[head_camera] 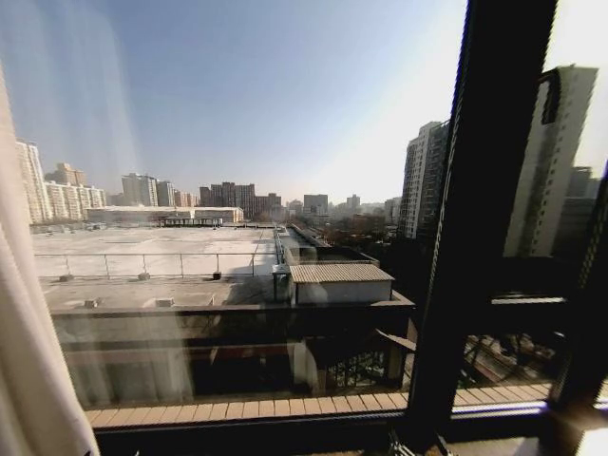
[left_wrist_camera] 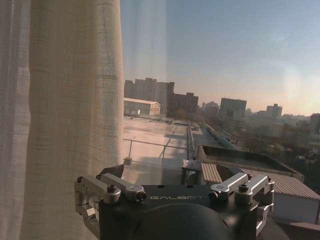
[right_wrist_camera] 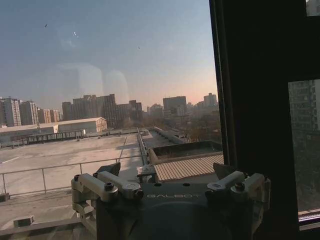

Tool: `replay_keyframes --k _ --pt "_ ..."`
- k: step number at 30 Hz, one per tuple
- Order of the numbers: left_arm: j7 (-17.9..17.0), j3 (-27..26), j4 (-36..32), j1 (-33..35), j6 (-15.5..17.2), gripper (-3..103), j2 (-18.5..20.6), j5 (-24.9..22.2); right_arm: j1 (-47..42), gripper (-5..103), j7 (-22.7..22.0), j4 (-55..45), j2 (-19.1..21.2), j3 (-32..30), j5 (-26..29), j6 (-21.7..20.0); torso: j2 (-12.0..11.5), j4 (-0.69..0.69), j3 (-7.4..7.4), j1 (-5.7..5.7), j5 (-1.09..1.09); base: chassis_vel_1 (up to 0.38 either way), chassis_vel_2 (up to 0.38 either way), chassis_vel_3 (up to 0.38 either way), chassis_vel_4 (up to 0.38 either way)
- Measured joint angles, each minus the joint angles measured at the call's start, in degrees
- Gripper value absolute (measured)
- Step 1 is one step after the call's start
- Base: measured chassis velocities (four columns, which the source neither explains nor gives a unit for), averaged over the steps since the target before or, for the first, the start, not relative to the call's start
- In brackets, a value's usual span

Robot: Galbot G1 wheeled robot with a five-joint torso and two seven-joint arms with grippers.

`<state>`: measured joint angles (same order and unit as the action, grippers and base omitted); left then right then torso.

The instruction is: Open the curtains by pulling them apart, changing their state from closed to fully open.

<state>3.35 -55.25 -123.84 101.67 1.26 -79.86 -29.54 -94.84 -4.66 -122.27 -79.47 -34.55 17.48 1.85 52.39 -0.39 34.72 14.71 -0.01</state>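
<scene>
A: Curtains (head_camera: pixel 24 323) bunched far left of dark window frame bar (head_camera: pixel 480 209).
B: Left gripper (left_wrist_camera: pixel 172 177) beside curtain, jaws wide, empty. Right gripper (right_wrist_camera: pixel 167 172) near bar, wide, empty.

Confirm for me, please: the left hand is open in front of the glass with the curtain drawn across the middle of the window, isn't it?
Not quite. The left hand is open in front of the glass, but the curtain is gathered at the window's side, not across the middle. The left wrist view shows it bunched beside clear glass, and the head view shows the curtain at the left edge.
</scene>
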Motion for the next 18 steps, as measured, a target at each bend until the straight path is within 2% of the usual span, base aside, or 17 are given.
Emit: replay_keyframes --k 5,13,18 --pt "0.0 -0.01 0.06 -0.05 -0.06 100 0.02 0.02 -0.12 100 0.01 -0.02 -0.07 0.01 -0.14 0.0 0.0 -0.01 0.0 0.0 0.02 -0.109 -0.311 0.104 0.277" --pt "0.18 -0.28 0.08 0.4 -0.48 100 -0.21 0.04 0.14 100 -0.56 -0.05 -0.08 -0.17 -0.16 0.33 0.01 0.0 -0.01 -0.02 0.0 -0.151 -0.343 0.148 0.369" --pt "0.52 -0.36 0.42 0.53 -1.44 100 -0.44 0.01 0.6 100 -1.41 -0.05 -0.12 0.05 -0.13 0.64 0.01 0.0 -0.01 -0.02 0.06 -0.081 -0.116 0.076 0.12"
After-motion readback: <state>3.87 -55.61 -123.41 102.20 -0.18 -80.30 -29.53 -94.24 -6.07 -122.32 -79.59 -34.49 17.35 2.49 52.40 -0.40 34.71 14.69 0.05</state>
